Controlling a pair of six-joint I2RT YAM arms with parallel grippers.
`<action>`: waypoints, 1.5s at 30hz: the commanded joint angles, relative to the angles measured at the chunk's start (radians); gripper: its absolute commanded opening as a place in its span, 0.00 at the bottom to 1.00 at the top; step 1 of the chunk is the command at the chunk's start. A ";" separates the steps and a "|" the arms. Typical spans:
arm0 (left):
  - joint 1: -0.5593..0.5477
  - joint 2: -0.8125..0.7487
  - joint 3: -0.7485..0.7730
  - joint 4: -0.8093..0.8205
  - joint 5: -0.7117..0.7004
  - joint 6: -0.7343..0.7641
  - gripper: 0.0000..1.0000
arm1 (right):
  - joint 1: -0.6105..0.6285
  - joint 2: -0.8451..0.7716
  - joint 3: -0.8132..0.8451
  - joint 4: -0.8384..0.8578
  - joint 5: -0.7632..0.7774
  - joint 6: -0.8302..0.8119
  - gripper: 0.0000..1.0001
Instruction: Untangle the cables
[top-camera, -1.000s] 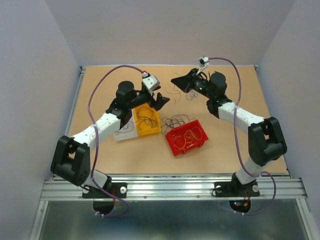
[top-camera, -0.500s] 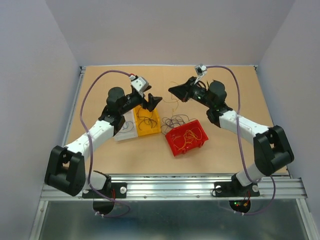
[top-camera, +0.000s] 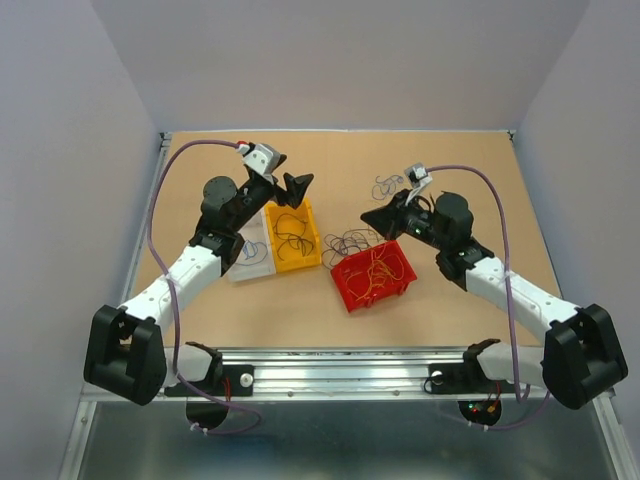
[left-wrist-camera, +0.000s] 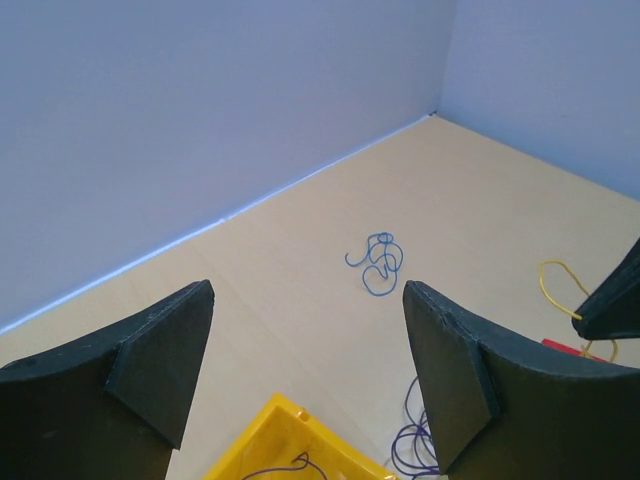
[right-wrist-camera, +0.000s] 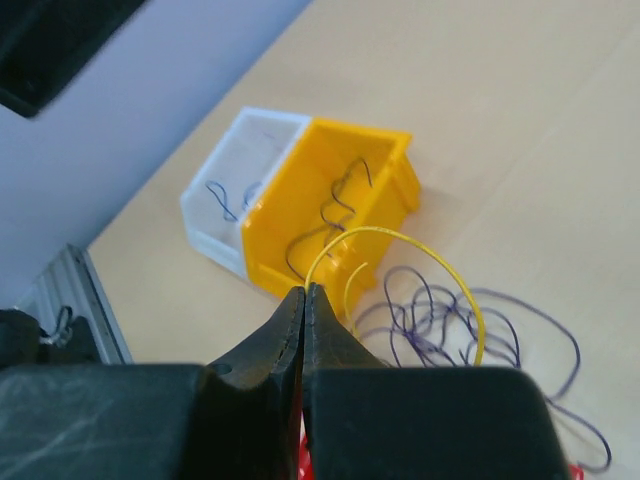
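A hair-thin yellow cable (right-wrist-camera: 440, 250) arcs from the right gripper's (right-wrist-camera: 305, 293) pinched tips, above a loose dark-purple tangle (right-wrist-camera: 450, 335) lying between the yellow bin (right-wrist-camera: 268, 238) and red bin (top-camera: 347, 298). A blue cable (left-wrist-camera: 378, 265) curls alone. The left gripper (left-wrist-camera: 308, 295) gapes wide, holding nothing.

**Fig.** Tabletop (top-camera: 450, 310): smooth, matt tan board (wood-like). Centre of the top view: yellow bin (top-camera: 295, 265), red bin (top-camera: 352, 298) and white bin (top-camera: 250, 272), all smooth moulded plastic, the white one translucent. Lower edge: rail (top-camera: 340, 372), brushed metal. Fingers (left-wrist-camera: 160, 350) of the left gripper (left-wrist-camera: 307, 300): matt black plastic. Yellow cable (right-wrist-camera: 385, 230): glossy sheath.
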 joint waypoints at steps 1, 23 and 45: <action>0.001 0.022 0.032 0.024 0.016 -0.013 0.87 | 0.005 -0.048 -0.090 -0.106 -0.002 -0.115 0.02; -0.001 0.074 0.069 -0.011 0.126 -0.015 0.86 | 0.044 -0.123 -0.130 -0.355 0.127 -0.182 0.01; -0.002 0.102 0.090 -0.034 0.161 -0.004 0.87 | 0.123 -0.235 -0.145 -0.392 0.196 -0.199 0.45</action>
